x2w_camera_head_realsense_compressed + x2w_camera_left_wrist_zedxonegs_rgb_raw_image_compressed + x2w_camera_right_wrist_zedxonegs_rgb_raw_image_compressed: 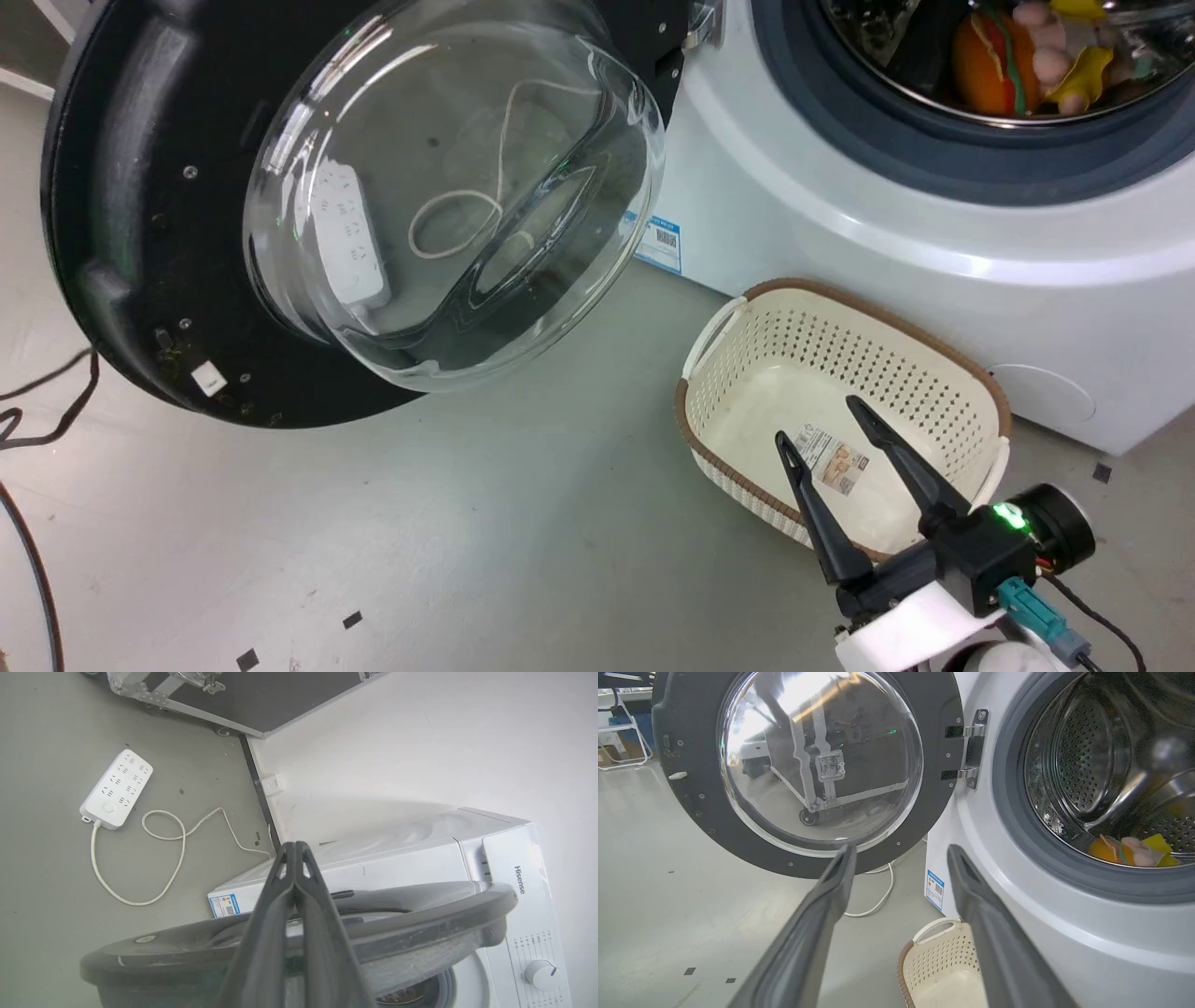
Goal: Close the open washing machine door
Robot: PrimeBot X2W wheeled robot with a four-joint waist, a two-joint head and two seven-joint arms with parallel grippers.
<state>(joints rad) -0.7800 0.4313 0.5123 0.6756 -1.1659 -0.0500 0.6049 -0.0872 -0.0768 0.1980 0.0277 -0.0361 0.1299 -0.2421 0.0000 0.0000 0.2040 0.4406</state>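
door (121, 215) hangs wide open off the washer's (840, 233) left edge. left gripper (295, 848) pinched empty by its rim (contact unclear), poised to push; right gripper (815, 419) spread, idle. next: press rim steadily toward washer

A smooth grey floor (467, 523) meets a plain white wall (420, 742); a white power strip (117, 788) lies near a dark metal-edged case (261, 695).
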